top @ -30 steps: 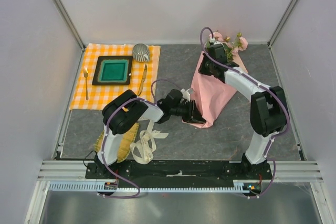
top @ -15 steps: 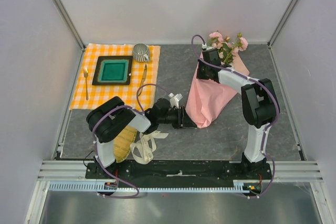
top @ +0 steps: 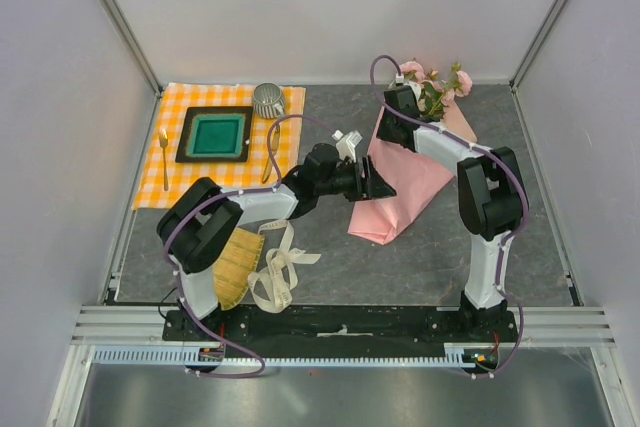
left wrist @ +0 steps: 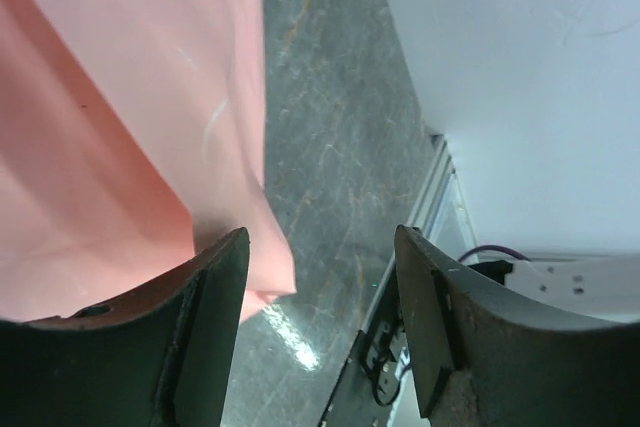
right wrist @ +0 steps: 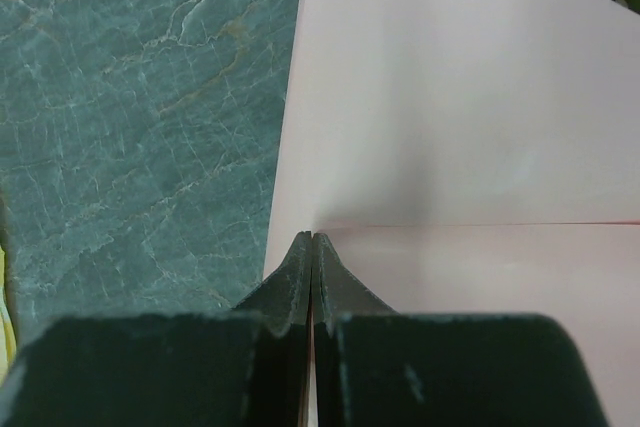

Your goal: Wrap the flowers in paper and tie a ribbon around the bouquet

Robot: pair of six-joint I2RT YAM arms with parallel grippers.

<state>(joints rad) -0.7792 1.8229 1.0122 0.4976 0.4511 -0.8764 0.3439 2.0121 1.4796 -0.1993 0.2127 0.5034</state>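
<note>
Top external: left jaws lifted, wider; seemingly off paper [top: 402, 199].

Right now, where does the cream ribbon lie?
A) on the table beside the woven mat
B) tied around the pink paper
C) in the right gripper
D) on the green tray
A: the ribbon lies loosely looped right beside the yellow woven mat.

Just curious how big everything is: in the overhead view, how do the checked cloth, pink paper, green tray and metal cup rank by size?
1. orange-checked cloth, largest
2. pink paper, folded and partly covered, so it may really be bigger
3. green tray
4. metal cup, smallest
</note>
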